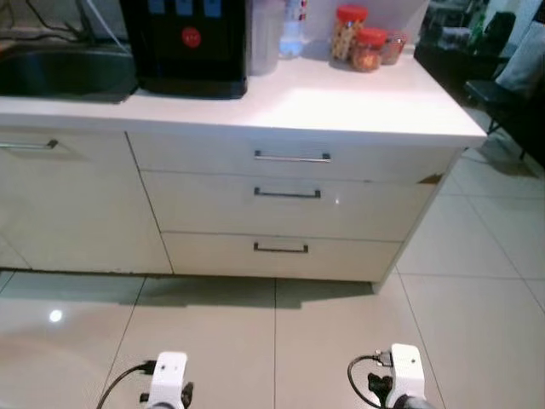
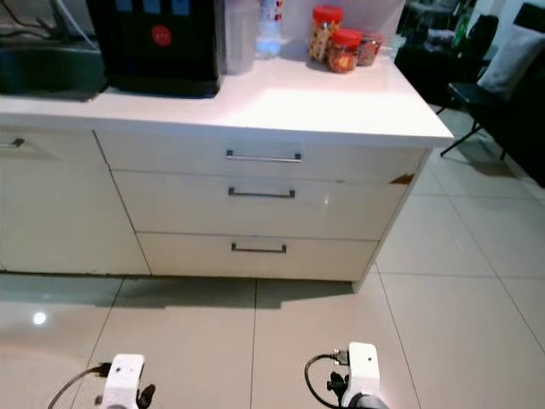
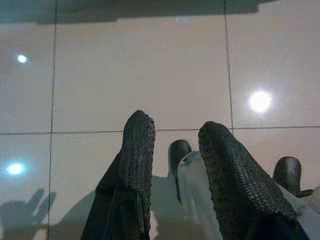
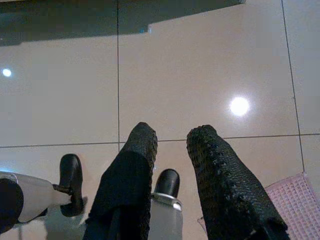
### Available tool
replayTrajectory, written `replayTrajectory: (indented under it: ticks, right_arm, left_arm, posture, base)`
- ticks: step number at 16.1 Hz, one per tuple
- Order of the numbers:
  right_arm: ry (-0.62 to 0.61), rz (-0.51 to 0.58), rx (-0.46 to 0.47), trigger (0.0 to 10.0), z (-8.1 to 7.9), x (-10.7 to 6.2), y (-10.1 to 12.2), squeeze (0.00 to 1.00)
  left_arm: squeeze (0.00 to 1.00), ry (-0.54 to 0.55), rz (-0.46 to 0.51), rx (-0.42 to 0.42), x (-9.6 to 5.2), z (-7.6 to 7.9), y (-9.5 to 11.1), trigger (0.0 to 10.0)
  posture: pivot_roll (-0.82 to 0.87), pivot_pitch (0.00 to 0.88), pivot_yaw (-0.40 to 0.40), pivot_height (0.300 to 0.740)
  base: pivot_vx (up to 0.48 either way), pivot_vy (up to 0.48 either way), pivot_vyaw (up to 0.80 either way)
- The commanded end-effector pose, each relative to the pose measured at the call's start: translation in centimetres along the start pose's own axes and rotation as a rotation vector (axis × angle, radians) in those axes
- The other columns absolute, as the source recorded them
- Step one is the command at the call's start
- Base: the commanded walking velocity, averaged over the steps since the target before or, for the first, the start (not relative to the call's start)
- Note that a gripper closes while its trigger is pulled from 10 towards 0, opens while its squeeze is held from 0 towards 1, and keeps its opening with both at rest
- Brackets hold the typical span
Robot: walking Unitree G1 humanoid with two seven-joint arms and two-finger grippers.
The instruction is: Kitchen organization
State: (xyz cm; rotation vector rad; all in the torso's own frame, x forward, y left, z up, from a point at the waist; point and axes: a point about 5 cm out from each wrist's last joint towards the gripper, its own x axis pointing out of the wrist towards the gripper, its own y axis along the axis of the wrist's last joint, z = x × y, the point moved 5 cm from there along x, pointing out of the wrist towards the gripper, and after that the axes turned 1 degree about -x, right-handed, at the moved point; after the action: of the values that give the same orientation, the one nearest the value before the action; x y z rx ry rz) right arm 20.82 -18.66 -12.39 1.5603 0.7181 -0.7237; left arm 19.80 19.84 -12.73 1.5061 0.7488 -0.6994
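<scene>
A white kitchen counter (image 1: 341, 106) stands ahead of me with three shut drawers below it: top (image 1: 291, 157), middle (image 1: 287, 193) and bottom (image 1: 280, 248). On the counter are a black water dispenser (image 1: 187, 43), a clear bottle (image 1: 292, 30) and red-lidded jars (image 1: 349, 30) at the back. My left arm (image 1: 169, 375) and right arm (image 1: 404, 368) hang low over the tiled floor. The left gripper (image 3: 176, 130) is open and holds nothing. The right gripper (image 4: 172, 135) is likewise open and holds nothing.
A dark sink (image 1: 60, 68) is set into the counter at the left, above a cupboard door (image 1: 68, 196). Dark chairs (image 1: 502, 77) stand past the counter's right end. A pink cloth (image 4: 295, 205) lies on the floor near my feet.
</scene>
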Motion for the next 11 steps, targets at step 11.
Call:
replayTrajectory:
  ticks: [11]
  right_arm:
    - [-0.003,-0.003,-0.002,10.0,0.13,-0.12,-0.39,0.0]
  left_arm:
    - [0.0,-0.003,0.007,0.011,0.11,-0.26,0.55,10.0]
  posture:
    - [0.13,0.0,-0.021,0.717]
  base:
    - [0.0,0.0,0.0]
